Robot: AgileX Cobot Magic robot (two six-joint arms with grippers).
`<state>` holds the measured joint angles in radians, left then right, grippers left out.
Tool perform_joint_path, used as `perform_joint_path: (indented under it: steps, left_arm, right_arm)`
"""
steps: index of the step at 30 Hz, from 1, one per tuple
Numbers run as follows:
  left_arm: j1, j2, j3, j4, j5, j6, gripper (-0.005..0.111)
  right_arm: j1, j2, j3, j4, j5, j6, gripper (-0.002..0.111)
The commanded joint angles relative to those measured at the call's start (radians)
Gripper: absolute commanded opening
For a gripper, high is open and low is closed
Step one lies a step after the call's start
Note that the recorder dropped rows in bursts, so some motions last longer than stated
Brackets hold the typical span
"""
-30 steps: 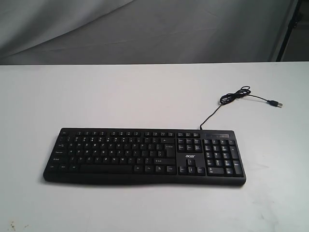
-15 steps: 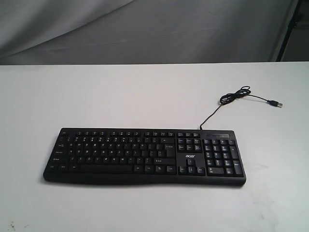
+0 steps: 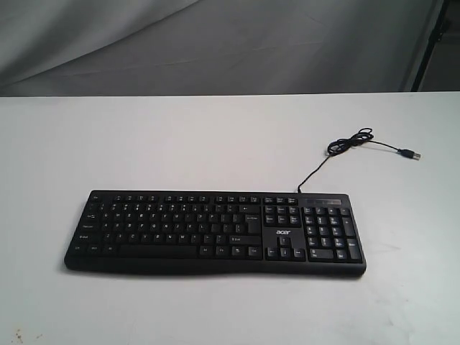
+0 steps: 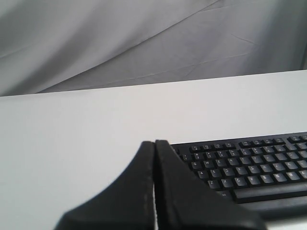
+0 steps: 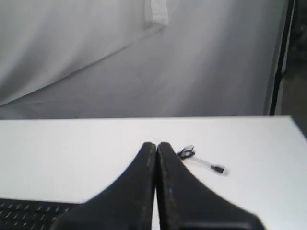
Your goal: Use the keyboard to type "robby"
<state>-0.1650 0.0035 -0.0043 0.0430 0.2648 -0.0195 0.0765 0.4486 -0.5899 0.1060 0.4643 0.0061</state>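
Observation:
The black keyboard (image 3: 215,230) with white legends and an "acer" logo lies flat on the white table (image 3: 180,144), number pad to the right. Its thin black cable (image 3: 338,147) loops away behind it to a USB plug (image 3: 410,154). No arm shows in the exterior view. In the left wrist view my left gripper (image 4: 154,142) is shut and empty, raised off the table beside the keyboard (image 4: 249,167). In the right wrist view my right gripper (image 5: 156,143) is shut and empty, with a corner of the keyboard (image 5: 29,211) and the cable coil (image 5: 187,152) in sight.
A grey cloth backdrop (image 3: 215,43) hangs behind the table's far edge. A dark stand (image 3: 435,36) rises at the back right. Bare white table surrounds the keyboard on all sides.

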Motion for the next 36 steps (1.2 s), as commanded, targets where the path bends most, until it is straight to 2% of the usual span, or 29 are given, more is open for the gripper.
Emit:
perform_joint_path:
  steps: [1, 4, 6, 10, 14, 18, 22, 27, 36]
  left_arm:
    - [-0.006, -0.003, 0.004, 0.005, -0.007, -0.003, 0.000]
    - [-0.006, -0.003, 0.004, 0.005, -0.007, -0.003, 0.000]
    - [-0.006, -0.003, 0.004, 0.005, -0.007, -0.003, 0.000]
    - [-0.006, -0.003, 0.004, 0.005, -0.007, -0.003, 0.000]
    - [-0.006, -0.003, 0.004, 0.005, -0.007, -0.003, 0.000]
    - [-0.006, -0.003, 0.004, 0.005, -0.007, -0.003, 0.000]
    - [-0.006, -0.003, 0.004, 0.005, -0.007, -0.003, 0.000]
    - [-0.006, -0.003, 0.004, 0.005, -0.007, -0.003, 0.000]
    - [-0.006, -0.003, 0.004, 0.005, -0.007, -0.003, 0.000]
  right_arm:
    - [0.023, 0.133, -0.006, 0.106, 0.143, -0.006, 0.000]
    - [0.120, 0.249, -0.006, 0.148, 0.181, -0.082, 0.000]
    - [0.259, 0.384, -0.052, 0.157, 0.174, -0.114, 0.000]
    - [0.422, 0.598, -0.193, 0.173, 0.161, -0.180, 0.000]
    - [0.542, 0.916, -0.540, 0.316, 0.266, -0.318, 0.000]
    - [0.638, 1.160, -0.789, 0.316, 0.315, -0.402, 0.000]
    - [0.705, 1.324, -0.867, 0.318, 0.244, -0.430, 0.000]
    - [0.772, 1.482, -0.867, 0.286, 0.014, -0.500, 0.000]
    - [0.772, 1.611, -0.867, 0.247, -0.098, -0.560, 0.000]
